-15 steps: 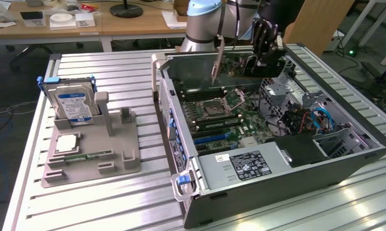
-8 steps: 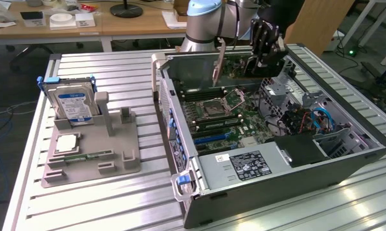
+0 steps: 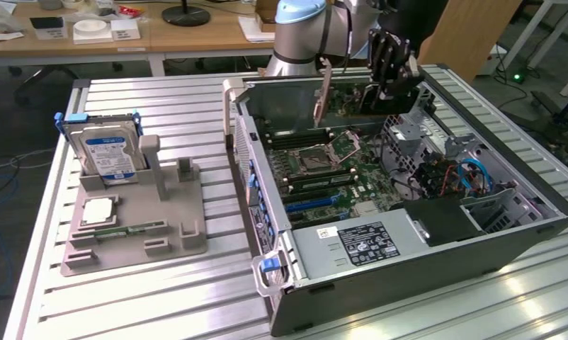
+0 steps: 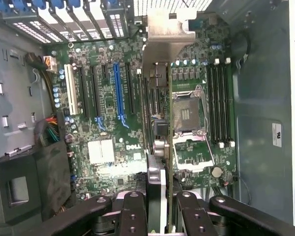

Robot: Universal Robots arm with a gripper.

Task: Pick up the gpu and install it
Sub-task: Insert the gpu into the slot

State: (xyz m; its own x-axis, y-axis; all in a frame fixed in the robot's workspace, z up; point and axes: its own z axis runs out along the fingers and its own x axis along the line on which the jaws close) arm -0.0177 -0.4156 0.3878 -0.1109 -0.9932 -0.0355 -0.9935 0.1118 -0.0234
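Wrist view — end effector (image 4: 161, 197) grips gpu (image 4: 157, 78).

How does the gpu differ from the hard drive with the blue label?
The gpu hangs in the gripper above the open computer case; the hard drive stands in a grey holder on the table. The gpu is a thin dark board with a metal bracket; the hard drive is a thicker silver block with a blue-white label. Both stand on edge.
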